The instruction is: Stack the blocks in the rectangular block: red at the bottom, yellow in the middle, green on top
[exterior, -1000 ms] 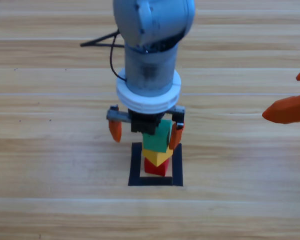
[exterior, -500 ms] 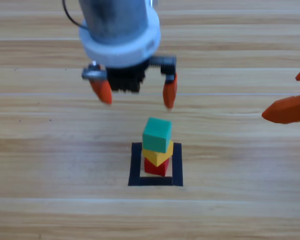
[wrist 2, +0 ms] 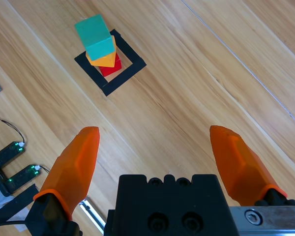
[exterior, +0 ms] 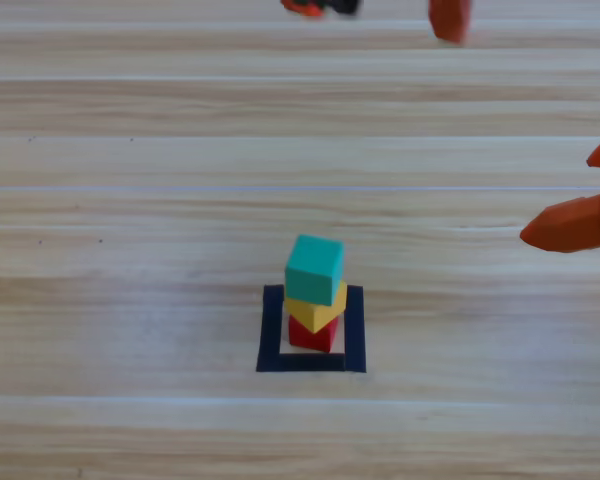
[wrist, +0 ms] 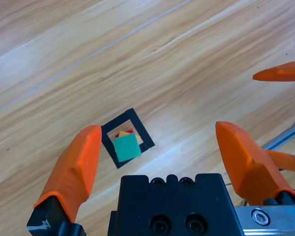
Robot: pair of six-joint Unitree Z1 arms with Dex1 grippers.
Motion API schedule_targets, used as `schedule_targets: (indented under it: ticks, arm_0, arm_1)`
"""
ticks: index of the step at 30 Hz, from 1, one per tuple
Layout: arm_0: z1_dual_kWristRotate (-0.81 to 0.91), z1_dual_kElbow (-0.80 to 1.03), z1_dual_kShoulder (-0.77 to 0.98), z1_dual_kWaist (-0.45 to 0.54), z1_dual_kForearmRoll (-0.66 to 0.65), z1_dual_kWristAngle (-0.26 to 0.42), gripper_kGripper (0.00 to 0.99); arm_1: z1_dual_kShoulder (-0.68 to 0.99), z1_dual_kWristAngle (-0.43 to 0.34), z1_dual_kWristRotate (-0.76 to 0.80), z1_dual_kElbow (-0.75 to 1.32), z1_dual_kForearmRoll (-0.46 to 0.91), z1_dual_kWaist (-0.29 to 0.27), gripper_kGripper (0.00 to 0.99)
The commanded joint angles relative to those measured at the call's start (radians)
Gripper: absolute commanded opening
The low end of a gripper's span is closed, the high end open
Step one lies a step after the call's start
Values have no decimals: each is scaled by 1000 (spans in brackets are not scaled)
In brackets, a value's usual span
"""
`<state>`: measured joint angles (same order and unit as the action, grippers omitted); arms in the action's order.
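Inside the rectangular block (exterior: pixel 270 338), a black tape outline, stands a tower of the blocks: red (exterior: pixel 313 336) at the bottom, yellow (exterior: pixel 316 313) in the middle, green (exterior: pixel 314 268) on top, each slightly turned. My left gripper (exterior: pixel 375 10) is open at the top edge, well above and away from the tower. Its wrist view looks straight down on the green cube (wrist: pixel 126 148) within the outline (wrist: pixel 109 143). My right gripper (exterior: pixel 592 188) waits open at the right edge; its wrist view shows the tower (wrist 2: pixel 94 37) far off.
Wooden table all round the outline. A black cable and small circuit boards with green lights (wrist 2: pixel 10 162) lie at the table's side in the right wrist view. The right gripper's orange fingers (wrist: pixel 280 73) show in the left wrist view.
The left gripper, open round the green cube a second ago, has lifted and drawn back to the top edge. The tower stays standing. The right gripper has held still.
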<state>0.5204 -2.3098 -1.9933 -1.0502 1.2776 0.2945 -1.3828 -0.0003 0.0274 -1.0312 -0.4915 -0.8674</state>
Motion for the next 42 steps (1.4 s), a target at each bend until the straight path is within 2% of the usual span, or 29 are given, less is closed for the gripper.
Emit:
schedule_targets:
  ticks: [1, 2, 3, 19, 32, 37, 38, 40, 42]
  arm_0:
    - [-100, 576, 203, -31, -458, -15, 990]
    - [-120, 688, 263, -30, -549, -48, 990]
    - [-126, 742, 295, -27, -583, -49, 990]
    - [-143, 765, 329, 12, -584, -55, 990]
    - [-140, 782, 363, 53, -583, -58, 990]
    - [-166, 790, 393, 136, -610, -80, 990]
    - [-174, 800, 410, 168, -612, -100, 990]
    - [-212, 868, 479, 280, -650, -204, 990]
    - [-250, 929, 568, 354, -659, -227, 990]
  arm_1:
    - [-48, 23, -9, 10, -18, 30, 990]
    - [-48, 22, -9, 10, -19, 30, 990]
    - [-47, 22, -9, 10, -21, 30, 990]
    - [-42, 19, -9, 11, -27, 61, 990]
    - [-47, 19, -9, 10, -30, 61, 990]
    - [-47, 19, -9, 10, -30, 61, 990]
    - [-47, 19, -9, 10, -30, 61, 990]
    - [-47, 19, -9, 10, -30, 61, 990]
    - [-47, 19, -9, 10, -30, 62, 990]
